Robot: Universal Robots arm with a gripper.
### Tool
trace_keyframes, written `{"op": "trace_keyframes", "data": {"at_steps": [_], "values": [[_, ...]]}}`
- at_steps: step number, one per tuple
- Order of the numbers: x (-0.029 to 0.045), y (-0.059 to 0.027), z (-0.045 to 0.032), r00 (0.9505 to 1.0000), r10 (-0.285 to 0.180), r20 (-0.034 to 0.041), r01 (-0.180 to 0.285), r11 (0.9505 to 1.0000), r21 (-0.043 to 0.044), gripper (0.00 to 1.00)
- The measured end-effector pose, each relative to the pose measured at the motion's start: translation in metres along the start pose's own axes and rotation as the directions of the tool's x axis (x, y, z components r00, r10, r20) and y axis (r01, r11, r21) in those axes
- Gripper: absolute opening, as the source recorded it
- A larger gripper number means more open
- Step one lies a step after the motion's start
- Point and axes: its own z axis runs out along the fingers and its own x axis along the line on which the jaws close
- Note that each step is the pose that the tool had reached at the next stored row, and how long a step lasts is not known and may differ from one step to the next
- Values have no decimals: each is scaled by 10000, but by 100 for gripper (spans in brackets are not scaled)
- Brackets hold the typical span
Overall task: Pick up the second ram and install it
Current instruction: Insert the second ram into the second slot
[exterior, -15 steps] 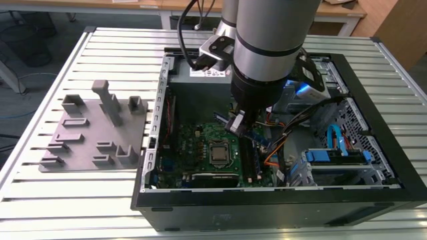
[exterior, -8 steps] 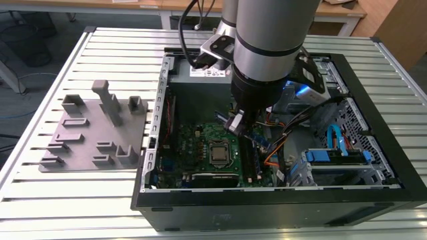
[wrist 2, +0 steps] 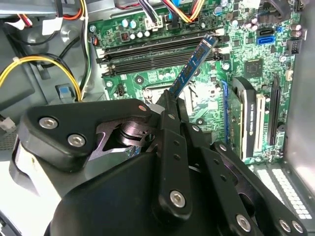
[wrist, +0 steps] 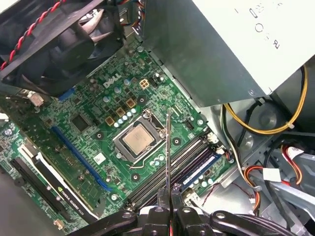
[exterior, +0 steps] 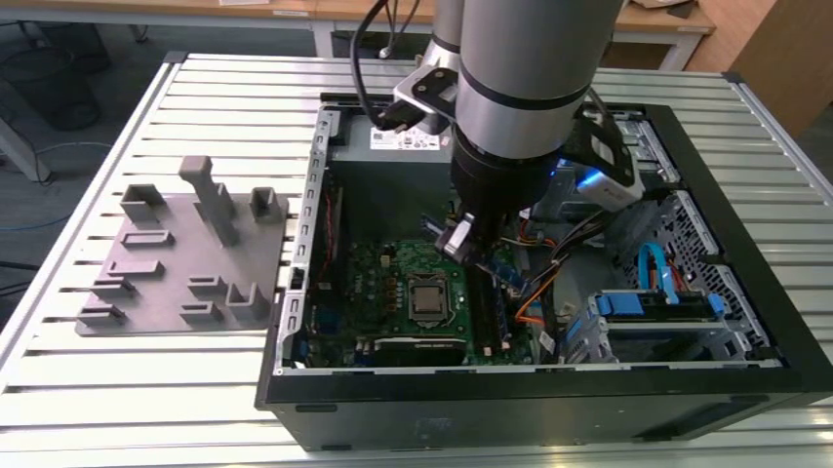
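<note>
While the tool point(wrist: 169, 202) clamps the second ram point(wrist 2: 195, 63) by one short end, the stick hangs above the motherboard point(wrist: 88, 113), near the memory slots point(wrist: 193, 156). Light, stiff and brittle, it probably suits edge grips, not chips.

Exterior view: even overhead room light. The white slatted metal table point(exterior: 78, 390) is bright, with faint glare along the slats. The inside of the black open computer case point(exterior: 521, 390) is dimmer, and my silver arm tube point(exterior: 528, 78) shades the green motherboard point(exterior: 390, 283) beneath it. There is a small blue glow point(exterior: 588, 177) at my wrist.

Second wrist view: my black claw point(wrist 2: 170, 101) sits close to the lens and looks soft, with a dull sheen on its links. One corner patch is blown out white. The long thin dark blue memory stick point(wrist 2: 194, 64) clamped in it is lit flat on its face.

First wrist view: the grey metal power supply box point(wrist: 221, 44) is brightest, the round black fan point(wrist: 54, 44) lies in shadow, and the square silver processor lid point(wrist: 138, 138) gives a mild reflection.
</note>
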Motion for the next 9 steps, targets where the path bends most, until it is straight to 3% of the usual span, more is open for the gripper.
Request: {"op": "trace_keyframes", "data": {"at_steps": [9], "values": [[0,0,0,9987,506,10,-506,9987,56,13]]}}
